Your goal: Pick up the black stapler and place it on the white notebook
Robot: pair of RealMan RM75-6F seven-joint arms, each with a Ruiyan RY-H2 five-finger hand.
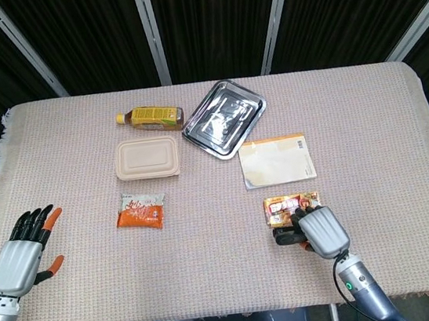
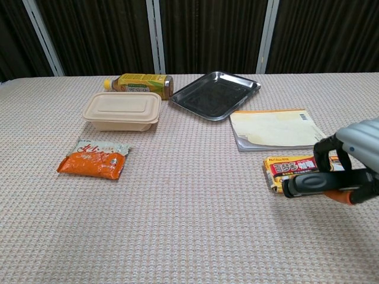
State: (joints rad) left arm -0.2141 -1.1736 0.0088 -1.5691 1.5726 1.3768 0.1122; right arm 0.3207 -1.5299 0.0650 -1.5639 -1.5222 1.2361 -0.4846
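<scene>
My right hand (image 2: pixel 354 155) (image 1: pixel 321 232) grips the black stapler (image 2: pixel 307 183) (image 1: pixel 286 236) and holds it off the cloth, just above the near edge of a yellow snack box (image 2: pixel 289 168) (image 1: pixel 287 206). The stapler's nose points left. The white notebook (image 2: pixel 277 129) (image 1: pixel 277 160) lies flat beyond the snack box, a short way farther back. My left hand (image 1: pixel 23 255) hovers at the table's near left corner with its fingers spread and nothing in it; the chest view does not show it.
A steel tray (image 2: pixel 215 94) sits behind the notebook. A tea bottle (image 2: pixel 140 84) lies at the back, with a beige lidded box (image 2: pixel 123 111) in front of it. An orange snack packet (image 2: pixel 93 160) lies at the left.
</scene>
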